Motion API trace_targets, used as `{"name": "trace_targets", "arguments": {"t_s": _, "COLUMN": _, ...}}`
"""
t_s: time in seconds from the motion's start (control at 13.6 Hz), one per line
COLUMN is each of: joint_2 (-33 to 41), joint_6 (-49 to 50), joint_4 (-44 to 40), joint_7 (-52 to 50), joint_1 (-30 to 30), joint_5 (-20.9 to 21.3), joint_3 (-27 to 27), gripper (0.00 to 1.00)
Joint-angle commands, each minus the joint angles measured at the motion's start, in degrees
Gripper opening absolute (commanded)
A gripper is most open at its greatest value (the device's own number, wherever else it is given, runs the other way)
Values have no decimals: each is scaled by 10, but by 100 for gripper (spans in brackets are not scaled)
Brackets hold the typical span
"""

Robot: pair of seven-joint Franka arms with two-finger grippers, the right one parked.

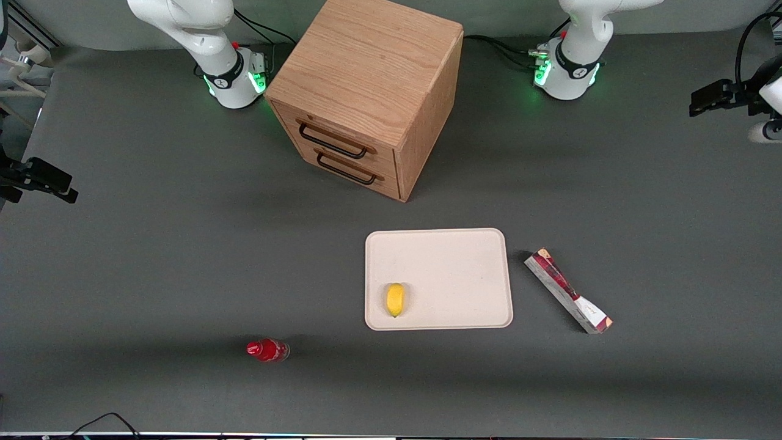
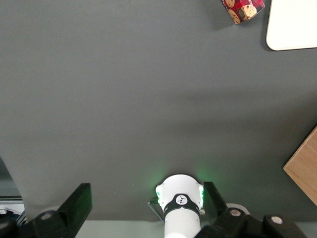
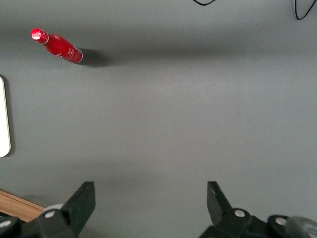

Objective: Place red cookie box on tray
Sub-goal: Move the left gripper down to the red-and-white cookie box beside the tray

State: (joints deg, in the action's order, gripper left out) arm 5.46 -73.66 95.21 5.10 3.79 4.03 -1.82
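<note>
My gripper hangs high over the bare grey table, near my arm's base at the working arm's end. Its two black fingers are spread wide apart and hold nothing.

The box lies on the table, just beside the tray but not touching it, toward my arm's end. It stands on a thin long edge and sits at a slant. From my wrist camera I see only one end of the box, with cookie pictures on it, and a corner of the tray close by.

A banana lies on the tray, near the corner closest to the front camera. A small red bottle stands on the table toward the parked arm's end. A wooden cabinet with two drawers sits farther from the front camera than the tray.
</note>
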Motion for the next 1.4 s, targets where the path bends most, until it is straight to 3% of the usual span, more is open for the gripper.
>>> {"name": "trace_targets", "arguments": {"t_s": 0.0, "joint_2": -19, "joint_6": 9, "joint_4": -27, "joint_7": 9, "joint_1": -6, "joint_5": 1, "joint_3": -1, "gripper": 100}}
{"name": "trace_targets", "arguments": {"t_s": 0.22, "joint_2": -42, "joint_6": -7, "joint_4": -39, "joint_7": -4, "joint_1": -7, "joint_5": -8, "joint_3": 0, "gripper": 100}}
{"name": "trace_targets", "arguments": {"t_s": 0.44, "joint_2": -132, "joint_6": -22, "joint_4": -121, "joint_7": -144, "joint_1": -8, "joint_5": -30, "joint_3": -6, "gripper": 100}}
{"name": "trace_targets", "arguments": {"t_s": 0.59, "joint_2": -198, "joint_6": -40, "joint_4": -163, "joint_7": -240, "joint_1": -8, "joint_5": -32, "joint_3": -36, "gripper": 100}}
{"name": "trace_targets", "arguments": {"t_s": 0.96, "joint_2": -340, "joint_6": -245, "joint_4": -163, "joint_7": -489, "joint_1": -15, "joint_5": -11, "joint_3": -100, "gripper": 100}}
{"name": "trace_targets", "arguments": {"t_s": 1.32, "joint_2": -454, "joint_6": -400, "joint_4": -121, "joint_7": -528, "joint_1": -25, "joint_5": 31, "joint_3": -101, "gripper": 100}}
